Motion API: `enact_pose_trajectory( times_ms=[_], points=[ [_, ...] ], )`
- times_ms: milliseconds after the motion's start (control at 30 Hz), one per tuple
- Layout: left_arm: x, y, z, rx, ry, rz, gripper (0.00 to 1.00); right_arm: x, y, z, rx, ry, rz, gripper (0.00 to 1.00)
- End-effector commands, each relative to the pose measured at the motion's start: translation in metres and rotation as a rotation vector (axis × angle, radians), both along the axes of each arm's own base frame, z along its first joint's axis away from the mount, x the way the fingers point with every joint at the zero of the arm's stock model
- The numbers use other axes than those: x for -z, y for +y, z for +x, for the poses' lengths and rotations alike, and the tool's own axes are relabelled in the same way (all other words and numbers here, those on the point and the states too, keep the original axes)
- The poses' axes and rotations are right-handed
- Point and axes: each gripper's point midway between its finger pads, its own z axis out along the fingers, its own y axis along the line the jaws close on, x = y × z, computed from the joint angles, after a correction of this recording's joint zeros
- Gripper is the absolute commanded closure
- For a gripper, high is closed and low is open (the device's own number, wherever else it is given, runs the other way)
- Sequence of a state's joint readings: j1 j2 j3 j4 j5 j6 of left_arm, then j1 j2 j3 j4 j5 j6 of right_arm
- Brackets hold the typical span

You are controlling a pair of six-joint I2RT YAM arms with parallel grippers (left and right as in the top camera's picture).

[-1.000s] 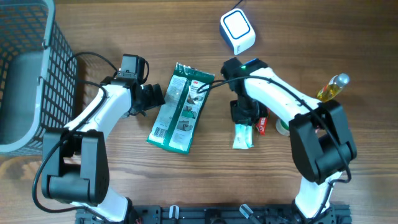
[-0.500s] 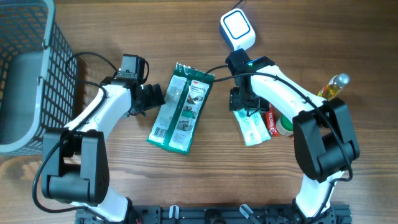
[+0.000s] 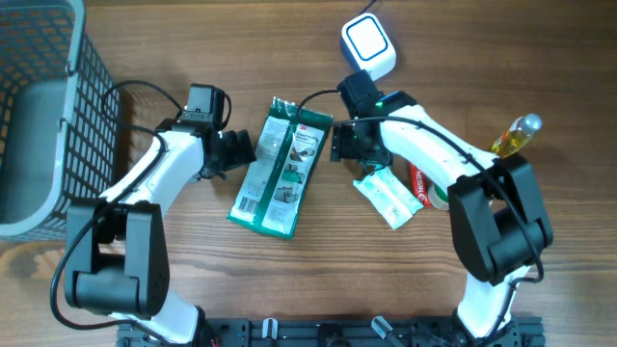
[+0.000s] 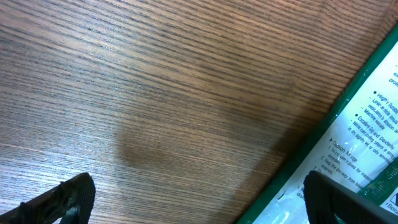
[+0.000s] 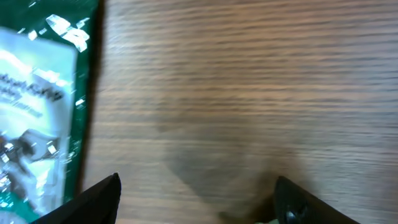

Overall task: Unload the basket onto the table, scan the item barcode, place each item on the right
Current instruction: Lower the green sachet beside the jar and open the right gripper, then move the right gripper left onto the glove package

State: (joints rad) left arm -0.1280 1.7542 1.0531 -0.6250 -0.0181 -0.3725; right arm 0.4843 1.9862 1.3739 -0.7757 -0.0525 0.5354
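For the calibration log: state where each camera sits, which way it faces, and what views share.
Overhead: fixed above, facing straight down on wooden table, both arms, green packet, scanner, basket.
Left wrist: on the left end effector, facing down at wood; own fingertips at bottom corners.
Right wrist: on the right end effector, facing down; fingertips along bottom edge.
Shared: all three show the green packet.
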Motion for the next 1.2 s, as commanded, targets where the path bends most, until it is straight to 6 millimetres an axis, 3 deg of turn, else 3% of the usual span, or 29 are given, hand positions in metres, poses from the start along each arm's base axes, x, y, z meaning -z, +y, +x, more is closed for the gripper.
enact_pose_trajectory(
  times_ms=[0, 100, 233, 467, 667, 833, 900, 1000, 1167],
  points=[
    [-0.011, 0.002, 0.007, -0.006, -0.036, 0.005, 0.0, 0.002, 0.023, -0.016, -0.088, 0.039, 0.066, 0.21],
    [-0.011, 0.002, 0.007, -0.006, -0.036, 0.005, 0.0, 0.0, 0.039, -0.04, -0.175, 0.121, 0.126, 0.23],
    [-0.011, 0.002, 0.007, -0.006, -0.036, 0.005, 0.0, 0.003, 0.02, -0.073, -0.167, 0.256, 0.045, 0.25],
    [-0.011, 0.002, 0.007, -0.006, -0.036, 0.005, 0.0, 0.011, 0.008, -0.096, -0.162, 0.335, 0.003, 0.26],
    [-0.011, 0.002, 0.007, -0.006, -0.036, 0.005, 0.0, 0.032, -0.032, -0.091, -0.121, 0.27, -0.196, 0.26],
    [-0.011, 0.002, 0.007, -0.006, -0.036, 0.005, 0.0, 0.033, -0.054, -0.076, 0.024, 0.184, -0.319, 0.26],
    [-0.011, 0.002, 0.007, -0.006, -0.036, 0.005, 0.0, 0.035, -0.039, -0.076, 0.031, 0.196, -0.242, 0.26],
    [-0.011, 0.002, 0.007, -0.006, -0.036, 0.005, 0.0, 0.035, -0.002, -0.083, -0.067, 0.248, -0.043, 0.26],
    [-0.011, 0.002, 0.007, -0.006, -0.036, 0.005, 0.0, 0.024, 0.045, -0.087, -0.1, 0.298, 0.223, 0.26]
  ],
)
